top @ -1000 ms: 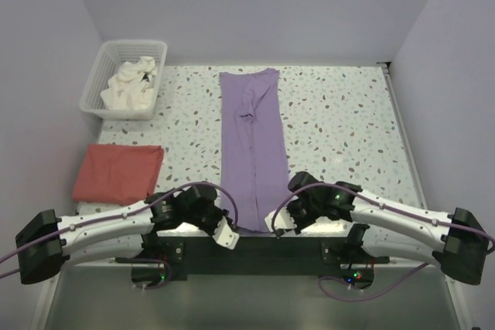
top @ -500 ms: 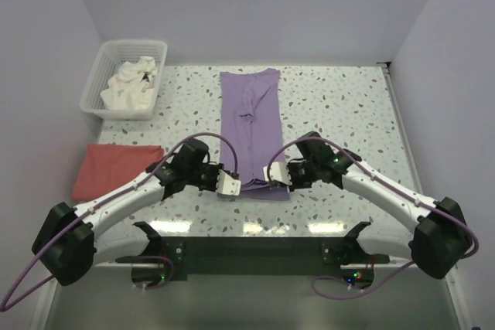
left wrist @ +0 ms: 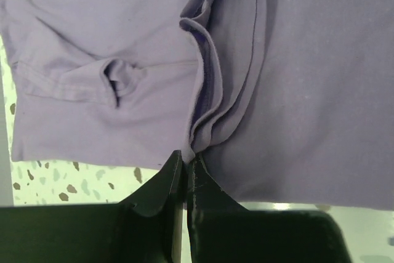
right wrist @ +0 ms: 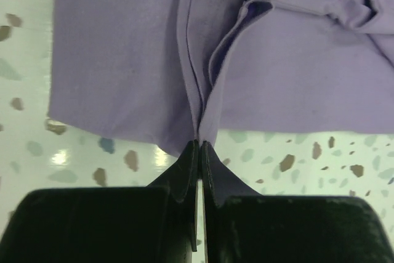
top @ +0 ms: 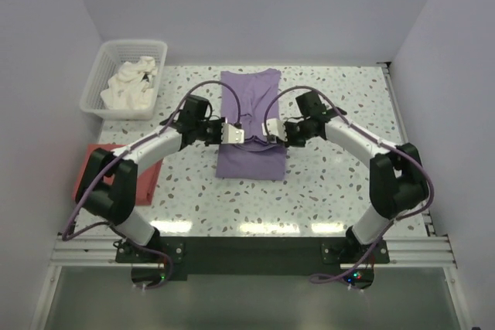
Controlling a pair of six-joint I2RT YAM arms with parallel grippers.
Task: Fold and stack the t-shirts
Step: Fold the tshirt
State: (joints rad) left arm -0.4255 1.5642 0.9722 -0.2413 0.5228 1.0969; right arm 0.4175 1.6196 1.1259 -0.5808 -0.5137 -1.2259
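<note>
A purple t-shirt (top: 249, 125) lies lengthwise in the middle of the table, its near end lifted and carried back over the rest. My left gripper (top: 234, 135) is shut on the shirt's hem at its left edge; the pinched cloth shows in the left wrist view (left wrist: 196, 146). My right gripper (top: 271, 132) is shut on the hem at the right edge, shown in the right wrist view (right wrist: 202, 133). A folded red t-shirt (top: 108, 175) lies at the near left. White t-shirts (top: 130, 86) lie crumpled in a white basket (top: 97, 75).
The basket stands at the back left corner. Walls close the table on the left, back and right. The speckled tabletop (top: 340, 121) is bare to the right of the purple shirt.
Both grippers have carried the shirt's near hem from the front edge up toward the back, doubling the shirt over itself. The arms are now stretched far forward.
</note>
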